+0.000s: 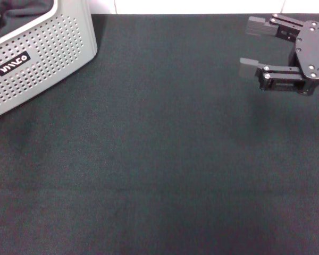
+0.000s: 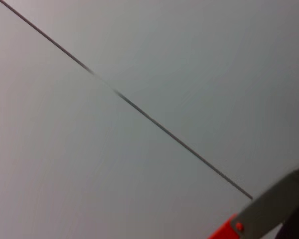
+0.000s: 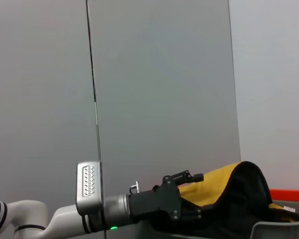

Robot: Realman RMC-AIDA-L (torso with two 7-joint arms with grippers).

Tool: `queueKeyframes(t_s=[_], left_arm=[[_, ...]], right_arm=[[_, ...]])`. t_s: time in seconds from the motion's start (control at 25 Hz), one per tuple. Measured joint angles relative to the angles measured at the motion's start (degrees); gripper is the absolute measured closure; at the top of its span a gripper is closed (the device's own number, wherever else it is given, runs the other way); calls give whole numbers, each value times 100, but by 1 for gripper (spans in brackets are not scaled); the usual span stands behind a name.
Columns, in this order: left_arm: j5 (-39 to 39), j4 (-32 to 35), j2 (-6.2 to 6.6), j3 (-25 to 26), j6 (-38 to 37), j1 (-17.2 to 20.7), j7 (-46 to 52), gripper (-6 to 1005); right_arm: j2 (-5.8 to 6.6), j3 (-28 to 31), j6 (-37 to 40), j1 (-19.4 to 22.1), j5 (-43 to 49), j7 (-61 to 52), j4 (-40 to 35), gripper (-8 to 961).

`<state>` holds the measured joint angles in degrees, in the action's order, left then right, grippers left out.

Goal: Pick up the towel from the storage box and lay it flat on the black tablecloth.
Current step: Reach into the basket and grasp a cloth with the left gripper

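Left gripper (image 3: 187,191) reaches into the storage box (image 1: 48,58) at the towel (image 3: 224,191), apparently gripping it, fingers hidden. Right gripper (image 1: 253,45) hangs open, empty, over bare black tablecloth (image 1: 159,170).

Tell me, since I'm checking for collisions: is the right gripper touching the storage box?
Apart. The head view shows the open right gripper far across the bare black tablecloth from the storage box.
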<state>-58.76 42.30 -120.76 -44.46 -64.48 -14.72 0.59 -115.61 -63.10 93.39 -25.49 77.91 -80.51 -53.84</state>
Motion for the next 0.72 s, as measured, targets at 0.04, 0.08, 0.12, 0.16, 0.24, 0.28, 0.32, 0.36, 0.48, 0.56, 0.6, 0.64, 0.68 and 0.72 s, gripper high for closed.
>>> queueKeyframes(t_s=[0.04,0.08,0.12,0.16,0.24,0.28,0.32,0.36,0.48,0.56,0.6,0.64,0.68,0.72], left_arm=[[85,67,0,-126,120,44,-20,199],[162,119,1,-246,240,77,-58,199],[243,168,2,-365,367,105,-114,199],[308,204,4,-451,479,120,-177,199],[386,229,4,-549,612,140,-308,198],[401,238,3,-579,652,149,-367,198],[412,244,1,-605,686,154,-416,198],[427,252,1,-619,710,154,-446,198],[595,259,1,-665,741,154,-534,198],[734,260,1,-703,766,162,-699,198],[781,260,1,-712,785,164,-771,198],[830,261,2,-721,816,165,-840,198],[890,261,1,-731,870,165,-914,198],[926,261,0,-750,938,164,-966,198]], right_arm=[[-1,0,3,2,-1,0,0,94],[-4,0,17,7,-4,0,3,94],[-4,0,36,12,-4,0,9,94],[-5,0,48,15,-4,0,14,94],[-5,0,70,18,-4,0,26,94],[-5,0,72,17,-4,0,28,94],[-5,0,73,18,-4,0,29,93],[-5,0,73,18,-4,0,30,93],[-5,0,87,18,-4,0,31,93],[-5,3,110,18,-5,0,32,93],[-5,5,117,18,-5,0,32,93],[-5,7,126,18,-8,0,32,93],[-5,8,129,18,-10,0,32,93],[-5,8,131,18,-11,0,32,93]])
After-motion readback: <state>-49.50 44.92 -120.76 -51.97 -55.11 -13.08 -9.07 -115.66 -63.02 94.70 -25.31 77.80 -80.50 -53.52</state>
